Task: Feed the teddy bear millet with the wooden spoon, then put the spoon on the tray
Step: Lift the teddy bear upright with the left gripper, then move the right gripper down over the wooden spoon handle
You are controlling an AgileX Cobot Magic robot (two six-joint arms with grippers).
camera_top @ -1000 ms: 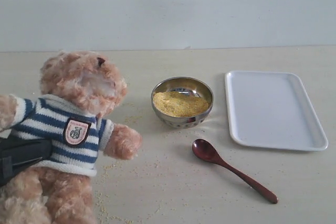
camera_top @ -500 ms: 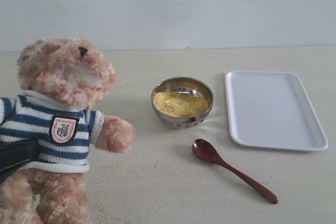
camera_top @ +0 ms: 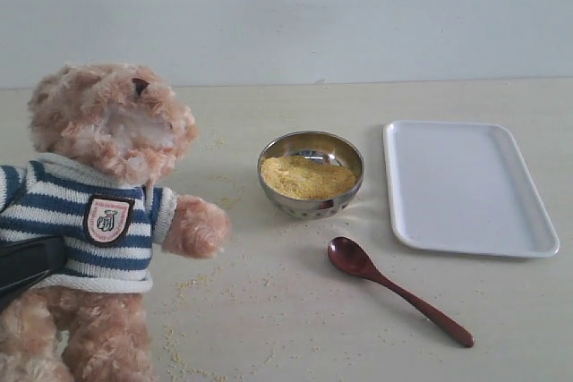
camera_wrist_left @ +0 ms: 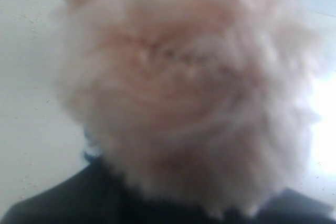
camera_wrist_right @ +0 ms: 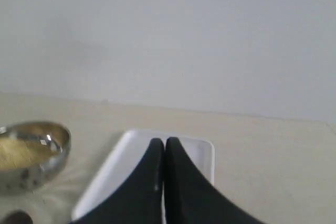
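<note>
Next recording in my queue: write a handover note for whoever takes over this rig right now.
Left gripper: shut on the teddy bear, holding it upright on the left.
Right gripper: shut, empty, pointing toward the tray.
Things: millet in the steel bowl mid-table, with stray grains around it. The spoon lies on the table in front of the bowl and tray. The tray is bare.
Done: the bear is propped up.
Left: pick up the spoon, scoop millet, bring it to the bear's mouth, lay the spoon on the tray.
</note>
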